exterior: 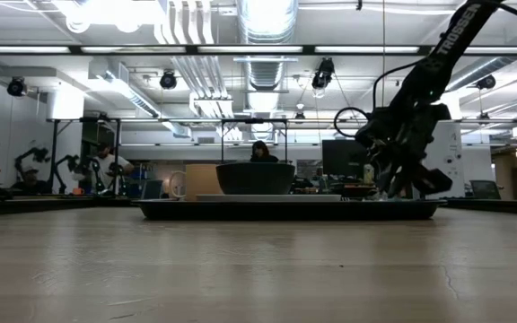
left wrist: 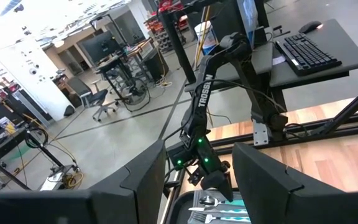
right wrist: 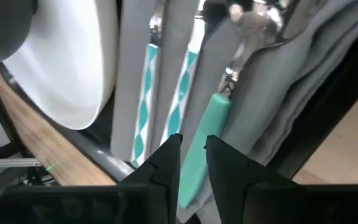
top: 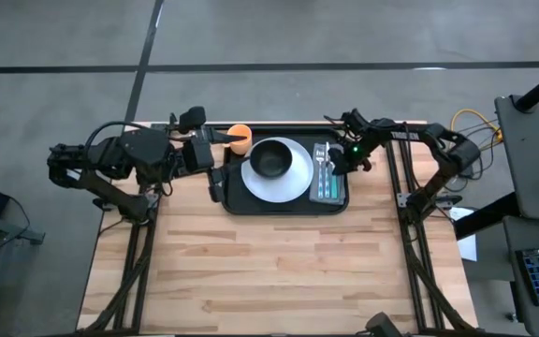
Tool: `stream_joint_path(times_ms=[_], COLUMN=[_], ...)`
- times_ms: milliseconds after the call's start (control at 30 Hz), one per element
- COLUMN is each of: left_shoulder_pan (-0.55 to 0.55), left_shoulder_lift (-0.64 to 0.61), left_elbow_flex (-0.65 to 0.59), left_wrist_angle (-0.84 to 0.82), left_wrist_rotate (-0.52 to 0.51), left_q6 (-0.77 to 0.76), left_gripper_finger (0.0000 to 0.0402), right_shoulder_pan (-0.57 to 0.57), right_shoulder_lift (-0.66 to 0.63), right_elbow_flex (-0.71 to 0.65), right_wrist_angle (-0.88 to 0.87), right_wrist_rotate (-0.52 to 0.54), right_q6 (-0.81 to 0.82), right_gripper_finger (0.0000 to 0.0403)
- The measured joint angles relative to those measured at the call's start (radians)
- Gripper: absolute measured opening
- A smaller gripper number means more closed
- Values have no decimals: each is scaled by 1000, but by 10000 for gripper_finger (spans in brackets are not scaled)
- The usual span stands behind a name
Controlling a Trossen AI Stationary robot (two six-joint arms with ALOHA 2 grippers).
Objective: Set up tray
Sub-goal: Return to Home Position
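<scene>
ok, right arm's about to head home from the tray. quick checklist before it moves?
1. Right gripper fingers apart: no, nearly shut and closing.
2. Spoon lying free on the napkin, not pinched: looks ok.
3. Bowl on plate, both on tray: ok.
4. Left gripper open, empty: ok.
5. Right gripper's height above the spoon: next to none.

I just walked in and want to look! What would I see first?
Probably the black tray at the table's edge, holding a white plate with a dark bowl on it. Beside the plate, teal-handled cutlery lies on a grey napkin, with the right end effector just above it.
</scene>
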Motion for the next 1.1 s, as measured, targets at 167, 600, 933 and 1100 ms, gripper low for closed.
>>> stream_joint_path(times_ms=[167, 600, 933, 1100], left_shoulder_pan=[0, 9, 11, 12], left_shoulder_lift=[-1, -45, -330, -550], left_elbow_flex=[0, -4, -313, -644], left_wrist_angle=[0, -140, -69, 178], left_wrist_rotate=[1, -106, 47, 168], left_q6=[4, -240, -315, -318], left_gripper_finger=[167, 167, 167, 167], right_shoulder_pan=[1, 474, 884, 891], right_shoulder_lift=[-30, -423, -939, -1114], right_elbow_flex=[17, 66, -128, -264], right_wrist_angle=[-1, 110, 345, 350], right_wrist_rotate=[-12, 427, 898, 908], right_q6=[14, 75, 162, 227], right_gripper_finger=[57, 22, 22, 22])
